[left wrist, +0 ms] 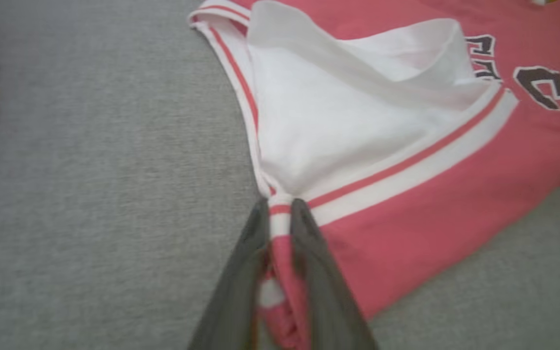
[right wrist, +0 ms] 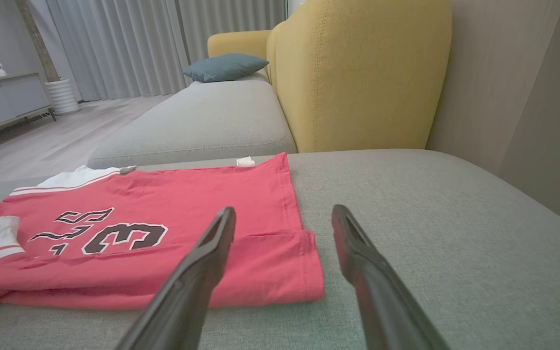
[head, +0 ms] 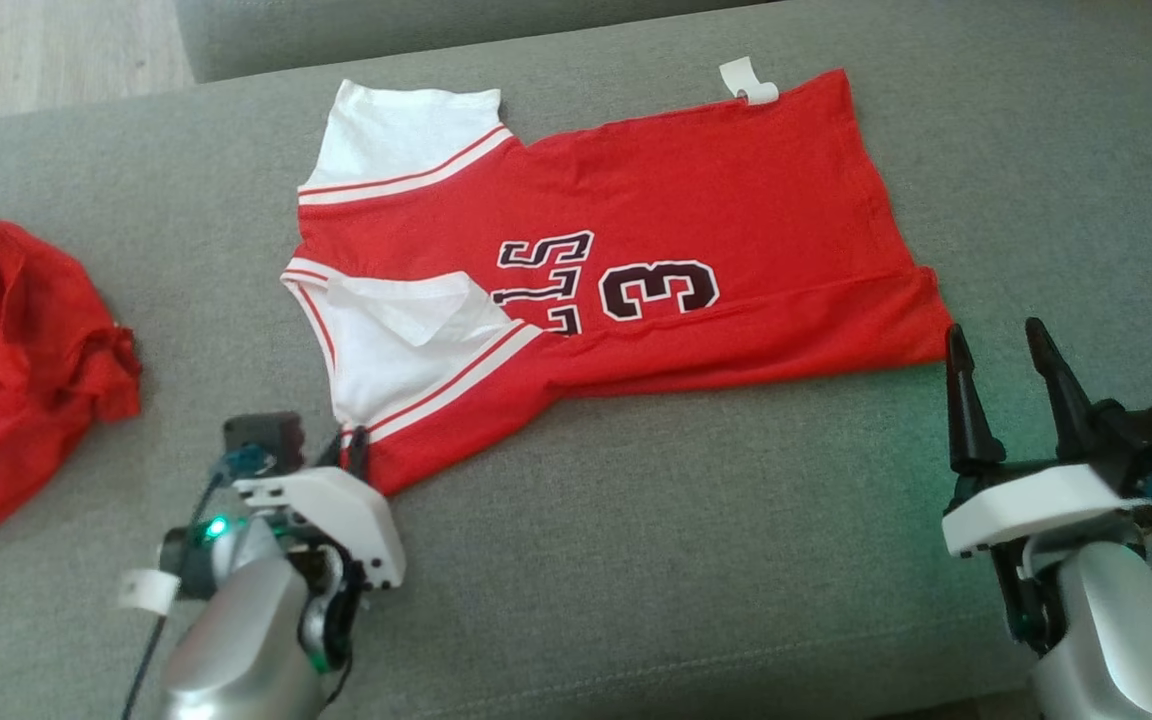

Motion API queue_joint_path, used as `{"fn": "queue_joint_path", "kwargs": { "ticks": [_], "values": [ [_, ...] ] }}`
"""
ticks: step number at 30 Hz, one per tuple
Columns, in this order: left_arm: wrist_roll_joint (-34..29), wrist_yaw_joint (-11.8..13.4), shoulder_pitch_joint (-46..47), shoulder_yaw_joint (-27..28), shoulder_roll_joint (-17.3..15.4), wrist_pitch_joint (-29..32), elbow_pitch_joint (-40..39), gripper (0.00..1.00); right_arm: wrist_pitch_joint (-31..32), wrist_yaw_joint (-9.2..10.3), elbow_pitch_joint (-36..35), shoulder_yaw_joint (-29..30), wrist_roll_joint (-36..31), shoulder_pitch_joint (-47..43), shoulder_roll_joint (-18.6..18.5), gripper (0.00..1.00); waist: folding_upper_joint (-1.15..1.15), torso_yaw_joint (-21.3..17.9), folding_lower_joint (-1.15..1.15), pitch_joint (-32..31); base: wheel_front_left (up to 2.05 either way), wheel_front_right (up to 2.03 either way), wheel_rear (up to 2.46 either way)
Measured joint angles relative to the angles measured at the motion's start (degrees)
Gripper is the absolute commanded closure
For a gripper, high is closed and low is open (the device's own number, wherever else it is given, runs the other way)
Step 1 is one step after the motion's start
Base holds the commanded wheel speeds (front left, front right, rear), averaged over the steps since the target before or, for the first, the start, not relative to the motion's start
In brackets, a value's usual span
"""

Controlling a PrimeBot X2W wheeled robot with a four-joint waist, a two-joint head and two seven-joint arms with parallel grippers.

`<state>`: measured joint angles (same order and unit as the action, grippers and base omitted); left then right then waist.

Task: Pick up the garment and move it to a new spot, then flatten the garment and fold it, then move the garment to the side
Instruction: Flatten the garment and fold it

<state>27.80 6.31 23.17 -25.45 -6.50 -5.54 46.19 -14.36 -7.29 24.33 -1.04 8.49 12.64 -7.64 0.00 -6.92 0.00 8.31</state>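
1. Finds the shirt [head: 636, 200] spread across the middle of the sofa seat [head: 636, 560], number side up, collar end toward the seat's left end, hem toward its right end.
2. Looks past the first step: picked up and set on its spot, to judge from the broad, mostly smooth lie on the seat.
3. Pinches with the left tool [left wrist: 280, 206], fingers closed almost fully on the striped edge of the white sleeve [left wrist: 338, 126], at the shirt corner nearest the seat's front edge, left of the seat's middle.
4. Waits with the right tool [head: 996, 335] spread wide and holding nothing, tips just beside the hem corner, toward the seat's front right.
5. Reads as the flattening step, or the start of a fold, with one corner taken and the other not yet.
6. Shows flaws to smooth out: a white sleeve flap turned over onto the red front, and a long crease along the shirt side facing the seat's front edge.
7. Leaves to do, by this judgement: finish flattening, fold, then carry the folded shirt to the side.
8. Notes a crumpled red cloth [head: 16, 370] at the seat's left end, well apart from the shirt, and a white tag [head: 748, 82] sticking out at the hem corner nearest the seat's back.
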Motion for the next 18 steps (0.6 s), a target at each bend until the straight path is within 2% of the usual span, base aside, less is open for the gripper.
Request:
{"fn": "queue_joint_path", "kwargs": {
  "ticks": [3, 9, 18],
  "values": [
    [-0.54, 0.26, 0.12, -0.24, 0.26, -2.69, 0.11, 1.0, 0.94, 0.0, 1.66, 0.26, 0.0, 0.71, 0.02, 0.0, 0.0, 0.61, 0.0, 0.16, 0.0, 0.0, 0.0],
    [-2.69, 0.75, 1.07, -0.89, -0.41, -7.1, -1.38, 1.0, 6.94, 0.0, 7.02, 3.34, 0.11, 4.27, 0.69, 0.0, 0.0, 2.29, 0.0, 0.49, 0.0, 0.0, 0.0],
    [-5.64, 0.18, 3.37, -3.18, -0.97, -8.25, -5.44, 1.0, 14.38, 0.0, 15.03, 9.18, 1.11, 9.35, 2.2, 0.0, 0.0, 4.39, 0.0, 1.85, 0.0, 0.0, 0.0]
  ]
}}
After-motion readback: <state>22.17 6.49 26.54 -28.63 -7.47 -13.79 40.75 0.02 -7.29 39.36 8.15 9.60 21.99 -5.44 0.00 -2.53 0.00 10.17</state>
